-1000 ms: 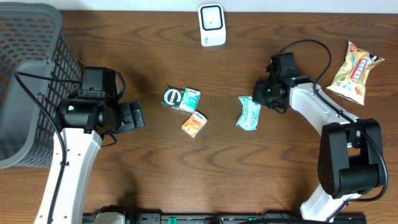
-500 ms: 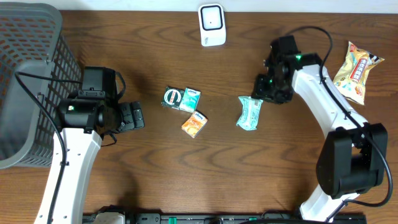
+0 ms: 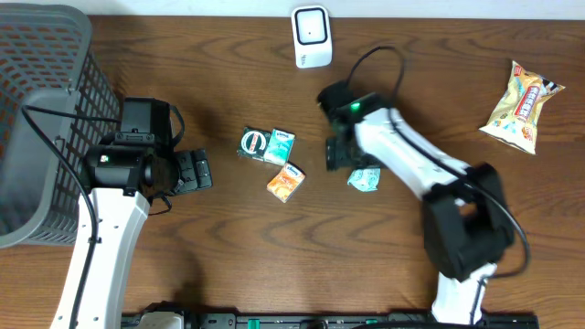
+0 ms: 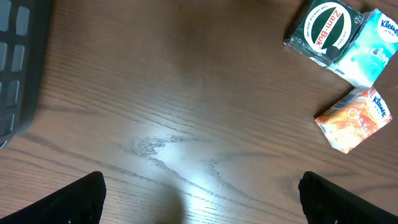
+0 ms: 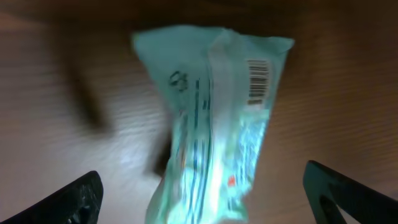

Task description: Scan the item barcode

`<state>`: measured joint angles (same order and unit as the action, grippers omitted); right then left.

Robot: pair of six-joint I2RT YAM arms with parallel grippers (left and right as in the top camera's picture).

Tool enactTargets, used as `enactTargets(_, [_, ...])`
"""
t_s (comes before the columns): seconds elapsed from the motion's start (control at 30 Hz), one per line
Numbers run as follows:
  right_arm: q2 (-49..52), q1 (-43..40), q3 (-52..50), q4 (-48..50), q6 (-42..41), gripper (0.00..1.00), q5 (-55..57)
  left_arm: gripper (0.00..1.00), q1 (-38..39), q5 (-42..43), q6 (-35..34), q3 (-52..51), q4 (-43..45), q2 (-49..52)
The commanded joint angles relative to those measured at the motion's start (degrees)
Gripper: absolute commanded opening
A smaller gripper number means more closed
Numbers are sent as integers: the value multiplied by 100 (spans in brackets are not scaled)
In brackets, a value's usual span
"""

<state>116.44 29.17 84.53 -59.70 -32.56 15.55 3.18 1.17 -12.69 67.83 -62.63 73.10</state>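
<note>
A pale teal packet [image 5: 211, 118] lies on the brown table with its barcode [image 5: 258, 81] facing up near its top right corner. My right gripper [image 5: 202, 196] hangs open over the packet's near end, a dark fingertip [image 5: 81, 196] standing well clear on each side. Overhead, the right gripper [image 3: 343, 153] covers most of the packet [image 3: 367, 181]. The white scanner [image 3: 311, 37] stands at the table's back edge. My left gripper [image 3: 196, 171] is open and empty over bare wood [image 4: 186, 124] at the left.
A green Zam-Buk box [image 3: 253, 143], a teal Kleenex pack [image 3: 280, 146] and an orange Kleenex pack [image 3: 286, 182] lie in the middle. A yellow snack bag [image 3: 523, 105] sits at the far right. A grey mesh basket [image 3: 46, 119] fills the left edge.
My right gripper has opened and moved from the packet's far end to over it. The packet has stayed where it lay. The left arm has not moved.
</note>
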Motion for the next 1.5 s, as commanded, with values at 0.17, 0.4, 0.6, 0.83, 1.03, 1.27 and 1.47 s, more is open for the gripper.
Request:
enactTargets(0.17, [761, 17, -83, -63, -409, 71, 638, 98, 17, -28, -52, -28, -11, 20])
enactTargets(0.4, [796, 17, -76, -120, -404, 25, 553, 98, 17, -31, -52, -28, -11, 20])
enactTargets(0.6, [780, -87, 240, -251, 52, 1, 7, 98, 17, -31, -52, -28, -11, 20])
enactTargets(0.83, [581, -490, 1436, -938, 962, 1, -1408, 98, 17, -31, -52, -28, -11, 20])
enactTargets(1.03, [376, -922, 1786, -837, 2181, 1, -3829, 98, 17, -28, -52, -28, -11, 20])
enactTargets(1.27, [433, -1307, 1189, -354, 2975, 1, -5825, 98, 17, -28, -52, -28, -11, 20])
enactTargets(1.47, [435, -1504, -107, 852, 2815, 1, -6841, 98, 17, -31, -52, -28, -11, 20])
